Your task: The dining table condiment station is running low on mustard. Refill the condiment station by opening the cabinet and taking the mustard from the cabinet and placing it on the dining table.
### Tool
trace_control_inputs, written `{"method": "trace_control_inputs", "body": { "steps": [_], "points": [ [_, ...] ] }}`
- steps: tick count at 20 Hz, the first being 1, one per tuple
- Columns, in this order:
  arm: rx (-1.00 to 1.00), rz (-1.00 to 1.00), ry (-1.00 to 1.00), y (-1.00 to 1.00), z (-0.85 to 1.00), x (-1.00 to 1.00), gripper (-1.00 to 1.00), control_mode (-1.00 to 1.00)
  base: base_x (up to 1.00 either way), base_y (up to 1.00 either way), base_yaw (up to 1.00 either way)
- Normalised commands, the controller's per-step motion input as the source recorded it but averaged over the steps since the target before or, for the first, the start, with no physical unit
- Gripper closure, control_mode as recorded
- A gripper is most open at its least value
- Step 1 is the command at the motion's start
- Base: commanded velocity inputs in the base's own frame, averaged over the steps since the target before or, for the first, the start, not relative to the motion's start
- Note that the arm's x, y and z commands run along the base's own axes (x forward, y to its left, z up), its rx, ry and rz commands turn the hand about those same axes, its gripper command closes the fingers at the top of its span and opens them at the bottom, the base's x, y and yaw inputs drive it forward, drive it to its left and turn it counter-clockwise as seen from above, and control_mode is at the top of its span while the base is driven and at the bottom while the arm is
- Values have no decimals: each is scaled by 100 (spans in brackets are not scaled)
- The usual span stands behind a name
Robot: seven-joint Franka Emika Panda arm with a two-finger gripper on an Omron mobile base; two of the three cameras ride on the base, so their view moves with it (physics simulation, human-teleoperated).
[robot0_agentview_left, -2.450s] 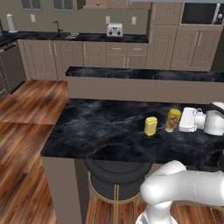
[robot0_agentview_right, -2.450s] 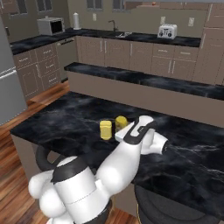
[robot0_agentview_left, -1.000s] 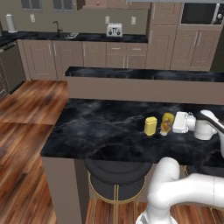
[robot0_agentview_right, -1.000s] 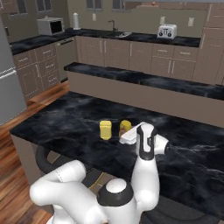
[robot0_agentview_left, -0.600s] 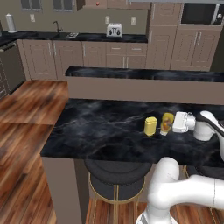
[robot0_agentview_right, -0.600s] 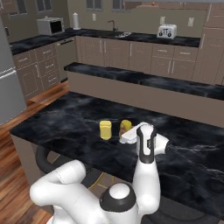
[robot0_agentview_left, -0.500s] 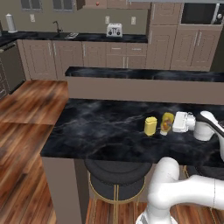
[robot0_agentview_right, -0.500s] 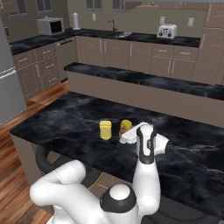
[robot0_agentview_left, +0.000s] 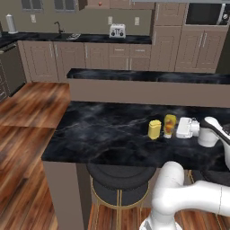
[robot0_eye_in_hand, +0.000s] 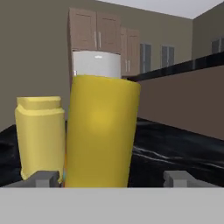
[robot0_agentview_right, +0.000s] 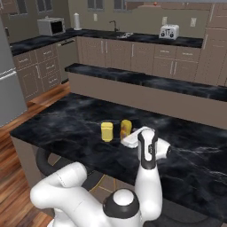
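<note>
1. You have the small rounded yellow mustard squeeze bottle with the orange-red label [robot0_agentview_left: 170, 125] standing upright on the long black white-veined marble dining table [robot0_agentview_left: 103, 134], about midway between its front and back edges.
2. The two-finger gripper [robot0_eye_in_hand: 113, 178] sits level with the bottle; in the hand view its dark finger tips [robot0_eye_in_hand: 43, 178] stand wide apart on either side of the bottle, and you can see a gap on the right side, so the claw is spread and not clamped.
3. Just beside the mustard, to its left in the left base view, stands a smaller plain yellow blocky container [robot0_agentview_left: 154, 129]; the two are close, with a small gap between them.
4. A round black gold-legged stool [robot0_agentview_left: 119, 181] is tucked under the table edge in front of the bottles.
5. Behind the table runs a raised black marble ledge [robot0_agentview_left: 148, 76], and beyond it a counter with a white toaster [robot0_agentview_left: 117, 30].
</note>
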Motion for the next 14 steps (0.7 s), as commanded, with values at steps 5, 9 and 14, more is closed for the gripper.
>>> {"method": "trace_control_inputs", "body": {
  "steps": [5,9,14],
  "points": [
    [0,0,-2,0,-27,-10,-100,-100,0,0,0],
    [0,0,-3,0,-14,-10,-100,-100,0,0,0],
    [0,0,0,0,-2,-3,-100,-100,0,0,0]
  ]
}}
